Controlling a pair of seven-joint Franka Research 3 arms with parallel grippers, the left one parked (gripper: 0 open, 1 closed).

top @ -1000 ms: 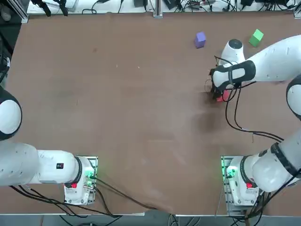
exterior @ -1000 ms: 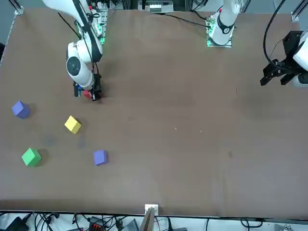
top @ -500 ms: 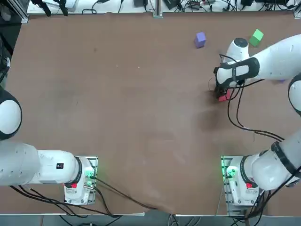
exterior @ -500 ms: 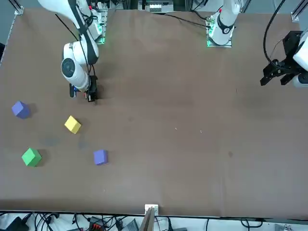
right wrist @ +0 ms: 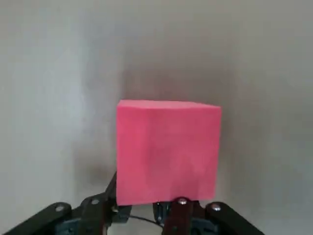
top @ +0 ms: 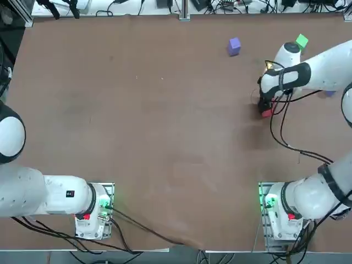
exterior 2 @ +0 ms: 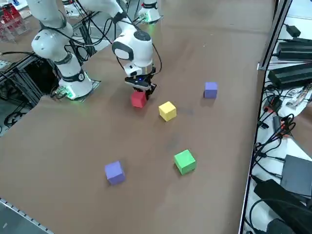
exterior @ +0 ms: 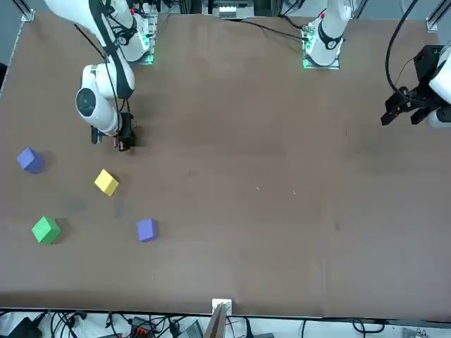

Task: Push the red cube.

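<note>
Over the last second the right gripper [exterior 2: 142,89] has swept sideways toward the robot's own right edge of the table [top: 137,137], and the red cube [exterior 2: 138,99] has gone along with it, so the push looks to be well under way rather than just beginning. Its fingers have drawn together and now stand pressed shut, and the closed tips sit low against one face of the cube, which rests flat on the table and is not lifted or pinched. In the wrist view the red cube [right wrist: 167,151] fills the middle just ahead of the tips, squarely in line with them. From the side, the yellow cube [exterior 2: 167,110] lies near the red one on the far side from the arm's base, apart from it and off to one side of the direction of travel. A purple cube [exterior 2: 210,89] and a green cube [exterior 2: 185,161] lie farther out toward the table's edge, with a second purple cube [exterior 2: 114,172] well apart. Open bare surface lies mainly toward the table's centre
</note>
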